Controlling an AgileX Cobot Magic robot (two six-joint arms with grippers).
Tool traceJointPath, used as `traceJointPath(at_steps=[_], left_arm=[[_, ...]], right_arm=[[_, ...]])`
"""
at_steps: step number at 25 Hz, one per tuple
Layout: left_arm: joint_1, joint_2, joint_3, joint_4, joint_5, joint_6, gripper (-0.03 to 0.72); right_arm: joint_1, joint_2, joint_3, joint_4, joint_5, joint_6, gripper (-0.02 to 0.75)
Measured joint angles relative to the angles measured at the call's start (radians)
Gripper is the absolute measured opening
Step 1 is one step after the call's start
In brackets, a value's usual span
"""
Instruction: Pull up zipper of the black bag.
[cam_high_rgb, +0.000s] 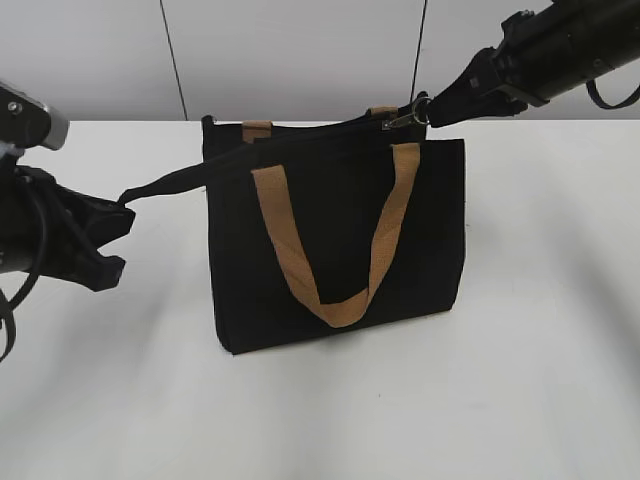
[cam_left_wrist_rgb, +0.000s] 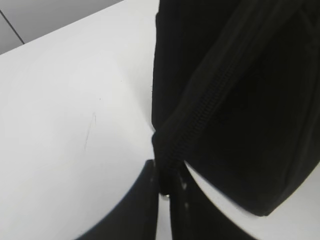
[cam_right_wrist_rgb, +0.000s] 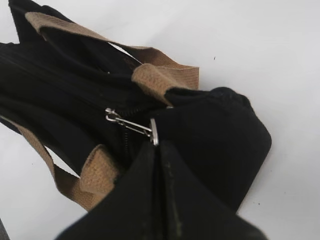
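Observation:
The black bag stands upright on the white table, with tan handles. It also shows in the left wrist view and the right wrist view. My right gripper is shut on the zipper, the silver pull near the bag's top right corner. In the right wrist view the zipper runs into the closed fingertips of my right gripper. My left gripper is shut on the zip's black tail end, stretched left from the bag's top. My left gripper shows in the left wrist view, pinching the tail.
The white table spreads around the bag. A pale wall with dark seams runs behind. The front tan handle hangs down the bag's face.

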Motion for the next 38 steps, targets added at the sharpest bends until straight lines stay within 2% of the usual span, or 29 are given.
traceJointPath(at_steps=[4,7,8,10,11,13,16,21,24,28,32,38], left_arm=[[0.0,0.0,0.0,-0.008,0.002,0.0,0.02],[0.0,0.0,0.0,-0.07,0.004,0.0,0.061],[0.0,0.0,0.0,-0.106,0.006,0.0,0.099],[0.0,0.0,0.0,-0.201,0.014,0.0,0.232],[-0.001,0.0,-0.001,-0.233,0.025,0.0,0.299],[-0.004,0.0,-0.014,-0.27,0.056,0.0,0.377],[-0.007,0.0,-0.052,-0.305,0.143,0.0,0.415],[-0.008,-0.02,-0.142,-0.379,0.329,0.0,0.424],[-0.008,-0.057,-0.161,-0.392,0.425,-0.003,0.424],[-0.008,-0.129,-0.162,-0.393,0.538,-0.007,0.424],[-0.008,-0.228,-0.164,-0.342,0.628,-0.037,0.424],[-0.008,-0.407,-0.163,-0.267,0.77,-0.077,0.424]], right_arm=[[0.0,0.0,0.0,0.023,0.004,0.003,0.009],[0.0,0.0,0.0,0.062,0.016,0.005,0.115],[0.0,0.0,0.0,0.074,0.024,0.006,0.178],[0.0,0.0,0.0,0.09,0.035,0.007,0.288],[0.0,0.0,0.0,0.092,0.031,0.007,0.329],[0.0,-0.001,0.0,0.094,0.046,0.007,0.37],[0.018,-0.016,0.0,0.061,0.075,0.01,0.386],[0.101,-0.072,0.0,-0.119,0.065,0.113,0.391],[0.137,-0.105,0.002,-0.213,0.056,0.199,0.392],[0.173,-0.178,0.048,-0.268,0.022,0.234,0.392],[0.203,-0.282,0.153,-0.299,-0.001,0.247,0.392],[0.204,-0.496,0.33,-0.326,-0.015,0.308,0.392]])
